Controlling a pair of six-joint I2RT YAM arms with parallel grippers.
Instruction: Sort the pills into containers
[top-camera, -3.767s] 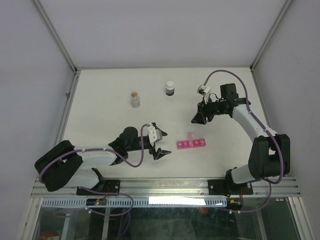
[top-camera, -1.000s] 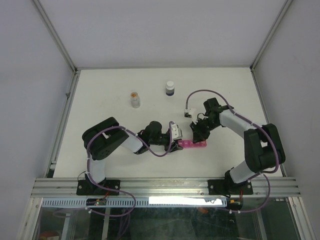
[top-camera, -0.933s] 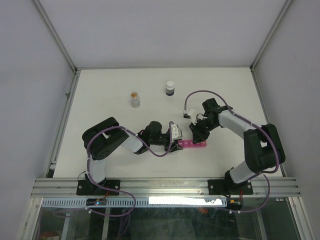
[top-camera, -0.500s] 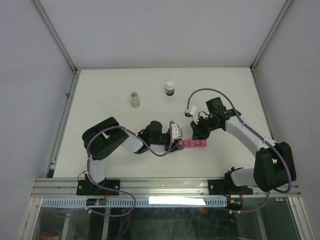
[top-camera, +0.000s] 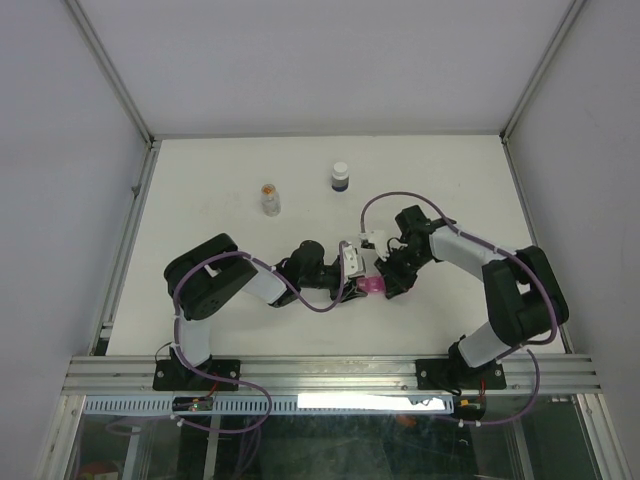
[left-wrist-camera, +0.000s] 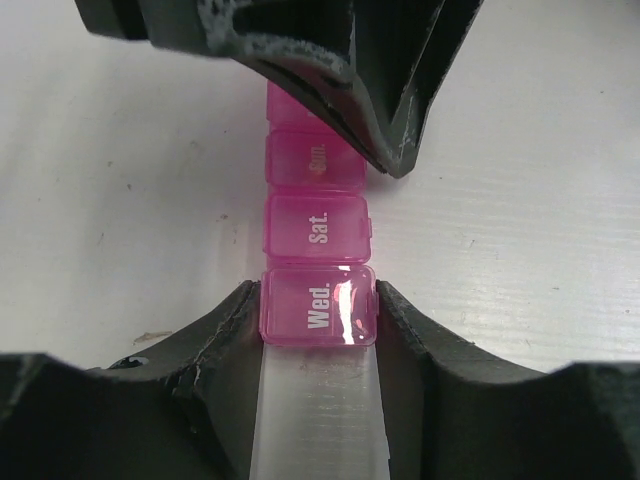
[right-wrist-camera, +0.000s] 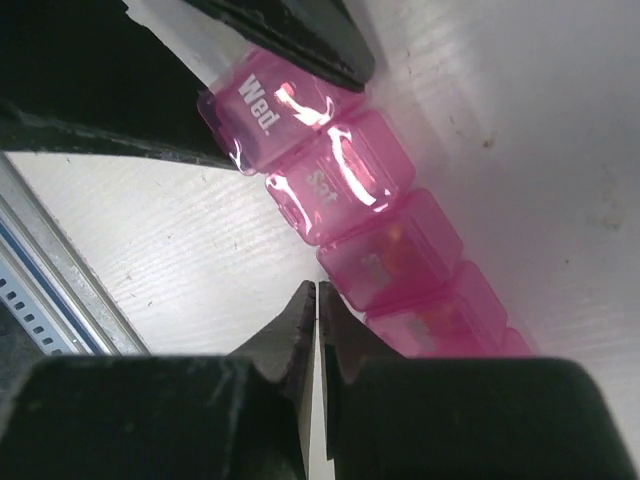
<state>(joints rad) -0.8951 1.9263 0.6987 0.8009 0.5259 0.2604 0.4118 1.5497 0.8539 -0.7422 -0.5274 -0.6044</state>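
Left fingers (top-camera: 356, 289): closed on the "Wed." end of the pink pill organizer (left-wrist-camera: 318, 235), one on each side
Right fingers (right-wrist-camera: 317, 312): pressed shut, holding nothing, tips just beside the strip's third compartment
Organizer: flat on the table (left-wrist-camera: 520, 200), visible lids closed, between both arms
Far side: orange-capped vial (top-camera: 269, 199) and white-capped bottle (top-camera: 341, 177), well apart from it

The pill organizer (top-camera: 372, 287) is lying on the table (top-camera: 200, 200), its 9 o'clock end inside the left gripper (top-camera: 357, 287), the right gripper (top-camera: 392, 284) perhaps touching at 3 o'clock; the bottle (top-camera: 341, 178) is standing at 12, the vial (top-camera: 269, 199) at 10.
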